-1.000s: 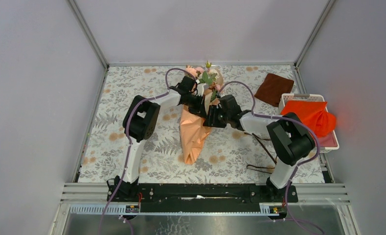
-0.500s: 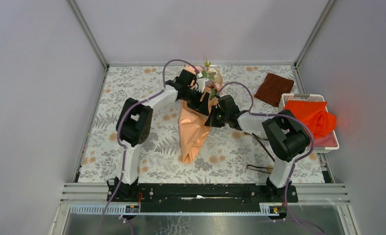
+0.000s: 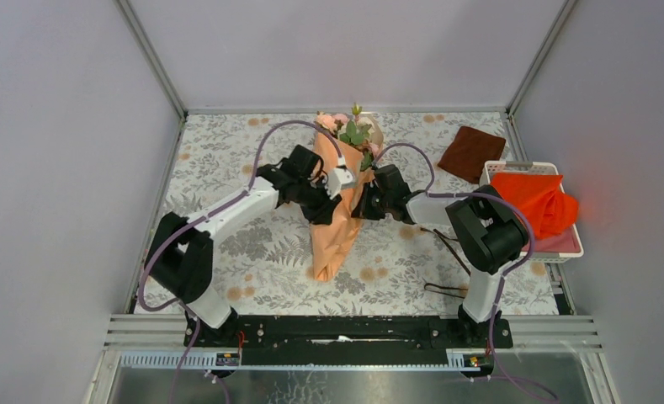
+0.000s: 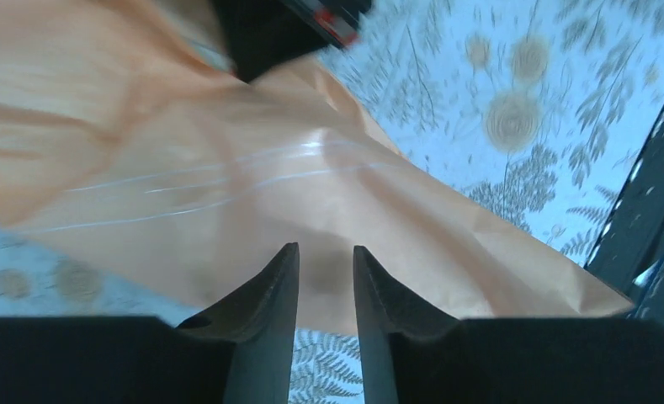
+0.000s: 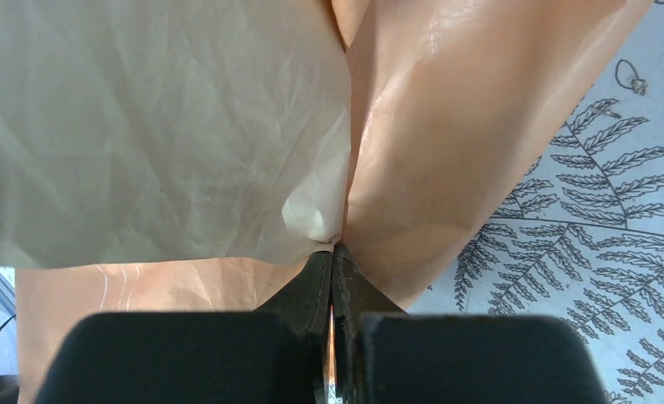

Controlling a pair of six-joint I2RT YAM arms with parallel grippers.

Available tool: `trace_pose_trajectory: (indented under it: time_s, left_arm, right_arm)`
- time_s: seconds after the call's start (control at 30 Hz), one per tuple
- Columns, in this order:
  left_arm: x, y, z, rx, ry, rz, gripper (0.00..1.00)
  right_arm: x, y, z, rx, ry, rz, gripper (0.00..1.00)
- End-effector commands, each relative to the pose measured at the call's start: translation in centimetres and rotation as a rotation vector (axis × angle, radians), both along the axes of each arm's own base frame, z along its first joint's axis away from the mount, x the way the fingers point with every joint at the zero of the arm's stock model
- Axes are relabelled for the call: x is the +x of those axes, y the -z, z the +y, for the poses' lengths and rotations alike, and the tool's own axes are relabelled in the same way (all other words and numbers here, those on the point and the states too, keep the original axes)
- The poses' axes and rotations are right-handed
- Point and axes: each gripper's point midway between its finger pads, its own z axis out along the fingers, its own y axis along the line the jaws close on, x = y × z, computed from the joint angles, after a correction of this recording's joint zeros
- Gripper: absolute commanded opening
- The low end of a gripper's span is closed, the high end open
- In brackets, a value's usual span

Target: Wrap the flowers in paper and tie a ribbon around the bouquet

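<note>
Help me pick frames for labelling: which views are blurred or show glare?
Left wrist: the paper and tablecloth are smeared by motion blur, with white glare streaks on the paper; only the left gripper looks crisp. Right wrist: sharp, with a soft sheen on the paper. Top external: sharp and evenly lit, though the orange cloth glows oversaturated.

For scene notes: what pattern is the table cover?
Table cover: pale, grey fern leaves and tan round blooms; clearest in the top external view.

Pale grey walls [image 3: 59, 168] enclose three sides of a table [image 3: 227, 143] covered in a fern-and-flower print, aluminium posts [image 3: 151, 57] in the far corners, a black rail [image 3: 345, 330] along its near edge, evenly lit.
</note>
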Motion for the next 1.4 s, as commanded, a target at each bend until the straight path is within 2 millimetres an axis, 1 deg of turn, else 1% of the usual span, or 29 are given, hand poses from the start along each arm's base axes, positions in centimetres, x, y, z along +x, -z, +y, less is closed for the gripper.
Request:
trace_pose_trajectory:
  time_s: [0.0,0.07,0.13,0.17,0.27,0.33,0.43,0.53,0.67,0.7,0.73,0.8,0.87,0.9,0.93,0.97,1.0,1.03,1.1,1.13,1.2,1.27,1.3,1.33,1.37]
  left_arm:
    - [-0.9,3.9,-2.1,0.084,0.108,-0.134,0.38]
    - [-1.9,4.8,-3.2,0.094,0.165,-0.189,0.40]
    - [-3.0,6.0,-3.5,0.123,0.219,-0.224,0.40]
    - [-3.7,6.7,-3.3,0.144,0.257,-0.232,0.40]
    - [-6.3,8.8,-2.1,0.197,0.362,-0.219,0.41]
    - [-8.6,9.9,-1.3,0.223,0.430,-0.205,0.43]
    - [-11.3,11.1,-0.4,0.251,0.502,-0.184,0.47]
    - [-13.0,11.8,0.6,0.269,0.530,-0.159,0.51]
    - [-14.1,12.2,1.7,0.278,0.549,-0.136,0.53]
    - [-14.6,12.0,1.9,0.276,0.557,-0.119,0.53]
    - [-15.0,11.1,1.6,0.258,0.567,-0.101,0.53]
    - [-15.7,7.4,0.2,0.178,0.594,-0.071,0.54]
    - [-16.6,2.9,-1.1,0.081,0.642,-0.072,0.58]
    - [-16.7,0.8,-1.5,0.033,0.663,-0.086,0.60]
    - [-16.8,-0.9,-1.7,-0.002,0.681,-0.093,0.60]
    - [-16.6,-2.1,-1.8,-0.034,0.687,-0.091,0.60]
    - [-15.8,-2.6,-1.7,-0.043,0.671,-0.098,0.60]
    - [-14.6,-2.3,-1.7,-0.033,0.633,-0.106,0.58]
    - [-11.2,-0.7,-1.7,0.023,0.515,-0.159,0.50]
    - [-9.6,0.8,-1.6,0.069,0.460,-0.185,0.46]
    - [-7.4,3.4,-1.1,0.153,0.402,-0.227,0.43]
    - [-6.3,5.4,-0.8,0.204,0.379,-0.252,0.43]
    - [-6.4,6.5,-0.6,0.221,0.383,-0.254,0.43]
    - [-6.9,7.5,-0.5,0.236,0.401,-0.251,0.43]
    - [-7.8,8.8,-0.2,0.258,0.431,-0.237,0.44]
  right_arm:
    - [1.3,-0.8,0.6,0.018,0.020,-0.029,0.00]
    - [1.4,-1.0,0.5,0.018,0.027,-0.035,0.00]
    - [1.5,-1.2,0.5,0.018,0.030,-0.038,0.00]
    - [1.5,-1.1,0.5,0.017,0.030,-0.039,0.00]
    - [1.8,-1.2,0.4,0.007,0.035,-0.044,0.00]
    - [2.0,-1.0,0.2,-0.004,0.035,-0.041,0.00]
    - [2.2,-0.8,0.0,-0.013,0.036,-0.039,0.00]
    - [2.4,-0.8,-0.2,-0.023,0.036,-0.041,0.00]
    - [2.4,-0.7,-0.4,-0.040,0.028,-0.040,0.00]
    - [2.4,-0.7,-0.3,-0.042,0.024,-0.040,0.00]
    - [2.4,-0.7,-0.3,-0.043,0.022,-0.039,0.00]
    - [2.5,-0.7,-0.2,-0.045,0.017,-0.038,0.00]
    - [2.5,-0.6,-0.2,-0.046,0.016,-0.034,0.00]
    - [2.5,-0.6,-0.2,-0.046,0.015,-0.034,0.00]
    - [2.5,-0.6,-0.1,-0.044,0.013,-0.034,0.00]
    - [2.5,-0.6,-0.1,-0.043,0.012,-0.034,0.00]
    - [2.5,-0.7,-0.1,-0.041,0.012,-0.034,0.00]
    - [2.5,-0.7,0.0,-0.039,0.012,-0.033,0.00]
    - [2.5,-0.8,0.0,-0.036,0.010,-0.034,0.00]
    - [2.5,-0.9,0.1,-0.035,0.008,-0.036,0.00]
    - [2.6,-1.0,0.1,-0.033,0.009,-0.038,0.00]
    - [2.6,-1.2,0.1,-0.032,0.009,-0.041,0.00]
    - [2.6,-1.4,0.1,-0.030,0.010,-0.046,0.00]
    - [2.6,-1.4,0.1,-0.030,0.011,-0.047,0.00]
    - [2.7,-1.5,0.0,-0.030,0.014,-0.051,0.00]
